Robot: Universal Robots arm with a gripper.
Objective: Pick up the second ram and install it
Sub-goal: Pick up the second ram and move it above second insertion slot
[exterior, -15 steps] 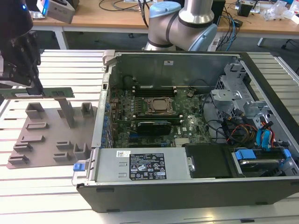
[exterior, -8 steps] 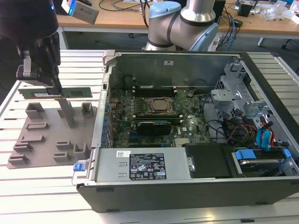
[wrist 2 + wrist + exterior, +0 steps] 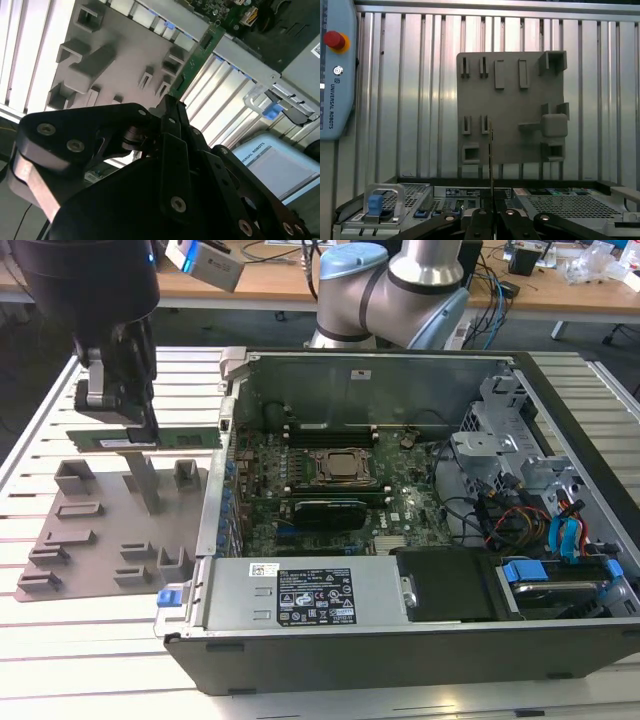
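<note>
In the exterior view my gripper (image 3: pixel 142 432) hangs above the grey fixture plate (image 3: pixel 95 540), to the exterior view's left of the open computer case. It is shut on the second ram (image 3: pixel 190 437), a long green stick held level and clear of the plate. The first wrist view shows the ram (image 3: pixel 491 150) edge-on as a thin line running out from between the fingers (image 3: pixel 481 220). Seen from the second wrist view, its green edge (image 3: pixel 192 62) stretches away from my gripper (image 3: pixel 170 105) toward the case. The CPU socket (image 3: pixel 340 468) sits mid-motherboard, with memory slots on both of its long sides.
The open computer case (image 3: pixel 300 660) fills the exterior view's middle and right, its tall side wall (image 3: pixel 215 490) standing between the fixture plate and the motherboard (image 3: pixel 400 515). A blue latch (image 3: pixel 172 596) juts out at the case corner. A pendant with a red button (image 3: pixel 334 40) lies on the slatted table (image 3: pixel 410 100).
</note>
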